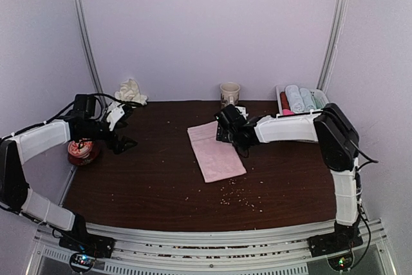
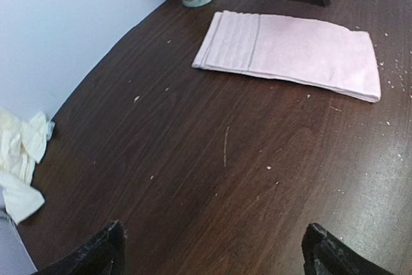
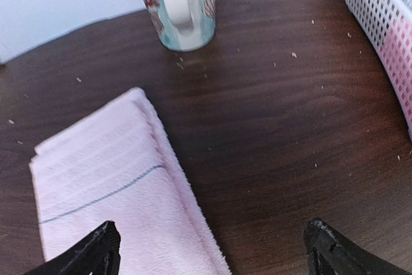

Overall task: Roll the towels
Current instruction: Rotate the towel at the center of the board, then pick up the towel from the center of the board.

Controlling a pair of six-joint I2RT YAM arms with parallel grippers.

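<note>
Flat on bench [image 1: 129, 185]: pale pink towel [image 1: 215, 151]. L gripper [image 1: 124, 142], R gripper [image 1: 225, 132]: fingers wide open, empty. Risk: R pinches top layer only, roll skews.

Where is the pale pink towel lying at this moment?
In the top view the pale pink towel lies flat near the middle of the table, just in front of the mug.

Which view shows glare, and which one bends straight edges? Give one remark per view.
Top external: soft and grainy, evenly lit. Left wrist: the wide-angle lens bows the far edge of the table. Right wrist: a bright glare spot sits on the handle of the mug.
</note>
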